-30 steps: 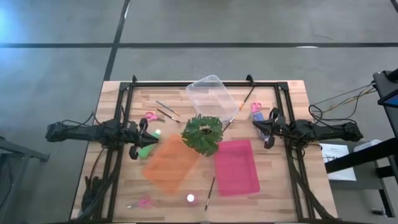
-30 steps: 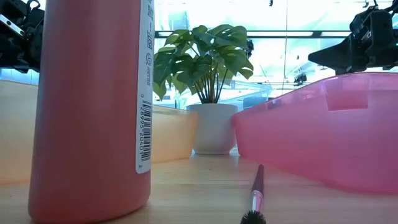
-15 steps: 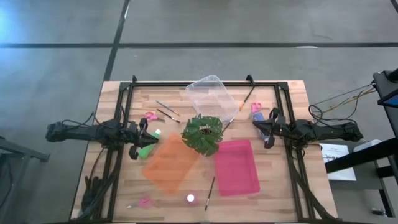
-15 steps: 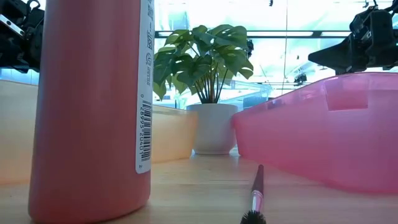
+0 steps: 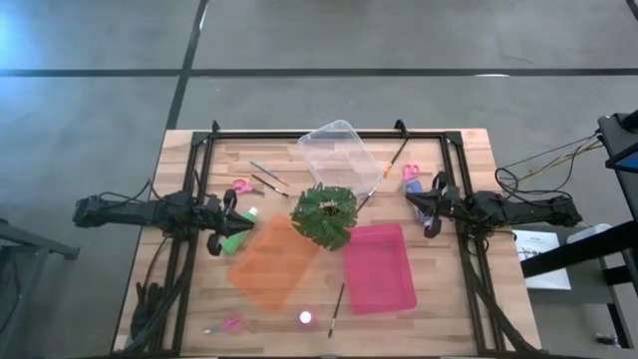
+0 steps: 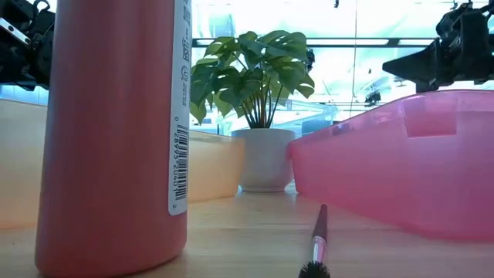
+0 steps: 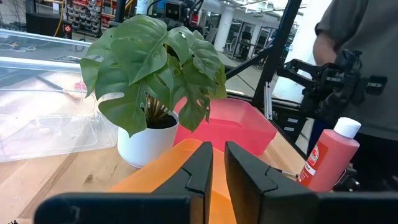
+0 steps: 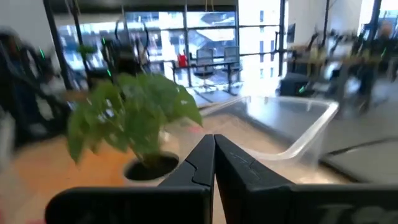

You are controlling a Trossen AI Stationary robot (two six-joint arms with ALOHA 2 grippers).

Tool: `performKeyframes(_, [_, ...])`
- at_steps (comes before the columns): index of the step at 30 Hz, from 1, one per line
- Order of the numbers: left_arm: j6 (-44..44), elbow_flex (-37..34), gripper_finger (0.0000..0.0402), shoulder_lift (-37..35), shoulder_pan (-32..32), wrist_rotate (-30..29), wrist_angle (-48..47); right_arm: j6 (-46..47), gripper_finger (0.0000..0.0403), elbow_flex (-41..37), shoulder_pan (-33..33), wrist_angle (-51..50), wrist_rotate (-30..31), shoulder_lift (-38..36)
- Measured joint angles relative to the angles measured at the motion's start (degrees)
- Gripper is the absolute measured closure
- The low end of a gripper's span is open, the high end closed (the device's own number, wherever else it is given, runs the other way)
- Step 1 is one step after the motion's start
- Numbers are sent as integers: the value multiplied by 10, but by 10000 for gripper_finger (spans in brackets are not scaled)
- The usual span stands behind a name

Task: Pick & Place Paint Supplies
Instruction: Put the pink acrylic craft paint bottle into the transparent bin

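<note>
The left pincer [image 5: 227, 221] hovers at the bench's [image 5: 469, 150] left side, its fingers nearly together with a thin gap and nothing between them, just beside a green paint bottle [image 5: 237, 240] lying at the orange tray's [image 5: 274, 261] edge. The right pincer [image 5: 419, 207] hangs at the right side, clenched on nothing, near the pink-handled scissors [image 5: 410, 174] and a blue-purple bottle [image 5: 438, 185]. A leafy plant [image 5: 324, 215] stands mid-bench between the clear tray [image 5: 339, 152] and the pink tray [image 5: 380, 267]. Two thin paintbrushes [image 5: 267, 178] lie beside a second pair of scissors [image 5: 240, 186]. Another brush [image 5: 337, 306] lies near the front edge beside the maroon-pink bottle [image 6: 116, 131].
</note>
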Motion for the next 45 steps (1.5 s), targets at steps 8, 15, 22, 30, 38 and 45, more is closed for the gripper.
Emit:
performKeyframes(8, [0, 0, 349, 0, 0, 0, 0, 393, 394, 0, 0, 7, 0, 0])
performKeyframes(15, [0, 0, 349, 0, 0, 0, 0, 618, 394, 0, 0, 69, 24, -1])
performKeyframes(22, [128, 0, 349, 0, 1, -20, -1, 684, 394, 0, 0, 72, 79, 8])
performKeyframes(30, [161, 0, 349, 0, 1, -30, -2, 550, 394, 0, 0, 194, 63, 8])
performKeyframes(38, [-65, 0, 349, 0, 2, -60, 98, 372, 394, 0, 0, 399, 32, 8])
performKeyframes(45, [-288, 0, 349, 1, 2, -176, 173, 295, 394, 41, 0, 413, -27, 34])
